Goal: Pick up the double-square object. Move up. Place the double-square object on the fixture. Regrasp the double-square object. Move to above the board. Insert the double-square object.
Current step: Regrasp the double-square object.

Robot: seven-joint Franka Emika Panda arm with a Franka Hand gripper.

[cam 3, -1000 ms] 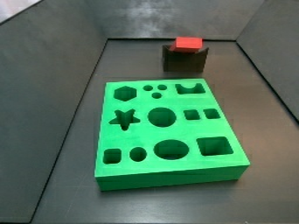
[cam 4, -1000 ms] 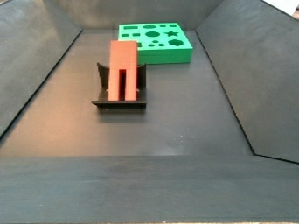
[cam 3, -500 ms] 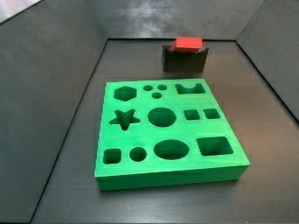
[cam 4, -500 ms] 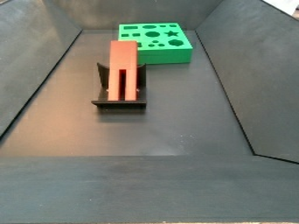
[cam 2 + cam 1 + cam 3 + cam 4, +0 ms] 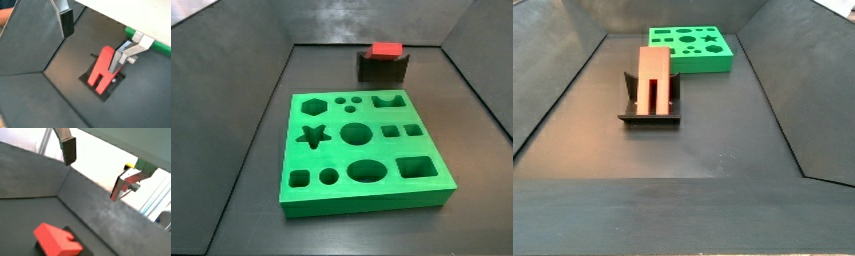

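the double-square object (image 5: 652,76) lay in the fixture (image 5: 648,115), prongs toward the camera in a side view, the board (image 5: 361,150) just beyond. the gripper (image 5: 93,30) hung well above it, jaws wide and empty, out of both side views

The dark floor (image 5: 714,130) carries the green board (image 5: 362,150) and the fixture (image 5: 649,112). The claw (image 5: 93,36) hangs above the floor, fingers apart.
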